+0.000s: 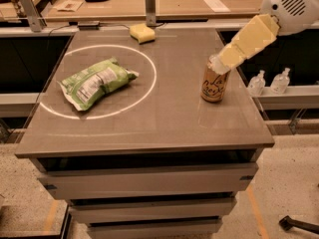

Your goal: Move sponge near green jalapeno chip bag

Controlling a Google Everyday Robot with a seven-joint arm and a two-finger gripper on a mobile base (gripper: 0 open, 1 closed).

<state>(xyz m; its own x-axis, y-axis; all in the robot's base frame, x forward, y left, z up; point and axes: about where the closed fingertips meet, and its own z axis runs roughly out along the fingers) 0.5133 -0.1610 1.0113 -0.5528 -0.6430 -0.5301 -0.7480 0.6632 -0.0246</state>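
Where the flat grey-brown worktop (174,113) starts at our left, we find the crinkled light-green jalapeno chip bag (94,82) with its white printed panel, lying flat inside a thin white circle (155,78) marked on the surface. Further right, towards the far edge, we see the small pale yellow foam sponge (142,32). It rests just outside the circle, well apart from the bag and close in front of a grey metal post (149,4). On the right half, a tan-orange drink can (214,83) stands upright near the edge. The pale yellow blocky claw (220,63) hangs tilted right at the can's top, far from the sponge. We cannot tell how far it is open or whether it grips anything. It hangs from a white rounded arm housing (291,1) in the upper right corner. Past the worktop's right edge we see small clear bottles (257,82) on a lower ledge.
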